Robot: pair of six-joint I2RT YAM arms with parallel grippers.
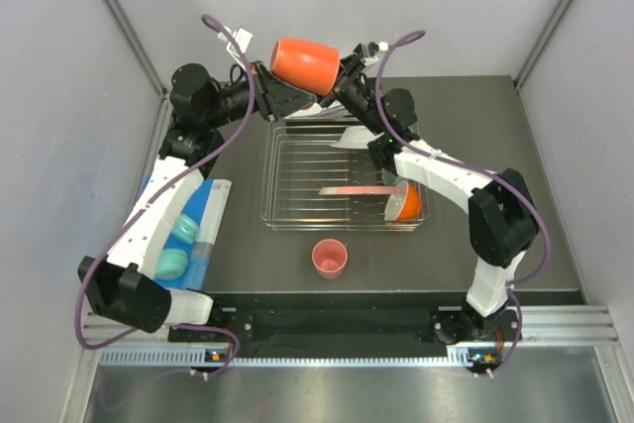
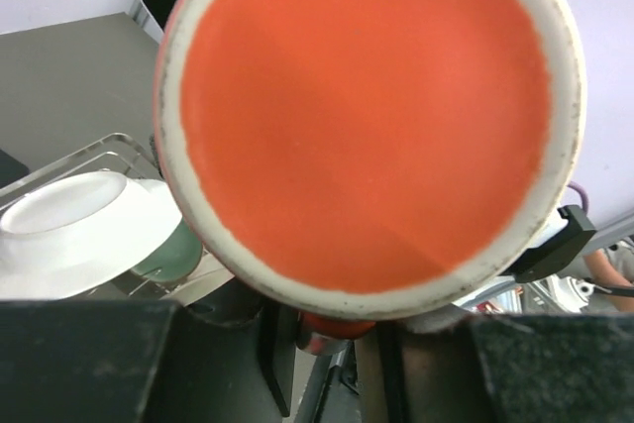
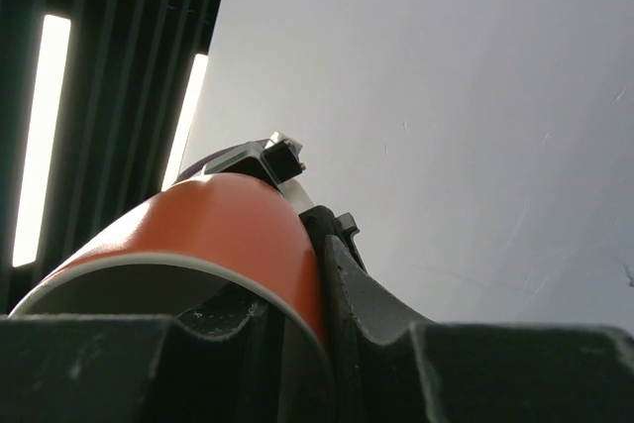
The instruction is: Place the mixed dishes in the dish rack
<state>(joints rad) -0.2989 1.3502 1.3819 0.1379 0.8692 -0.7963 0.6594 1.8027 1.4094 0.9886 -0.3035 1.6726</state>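
One orange mug [image 1: 307, 63] is aloft at 12 o'clock of the dish rack [image 1: 300, 171], between two hands.
Right hand [image 1: 341, 73] is clamped on the mug's rim, one finger inside. Left hand [image 1: 276, 88] is at the mug's base, its fingers [image 2: 89, 364] flanking an orange bit; a grip cannot be told. In the rack: one white plate [image 2: 69, 230], one mint-green bowl [image 2: 173, 255], one pale pink plate [image 1: 352, 188], and one orange-outside bowl [image 1: 406, 203] at 5 o'clock. One small pink cup [image 1: 330, 258] stands on the table [image 1: 466, 136] at 6 o'clock of the rack.

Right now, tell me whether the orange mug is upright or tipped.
Tipped: the orange mug lies sideways in the air, its flat base filling the left wrist view.
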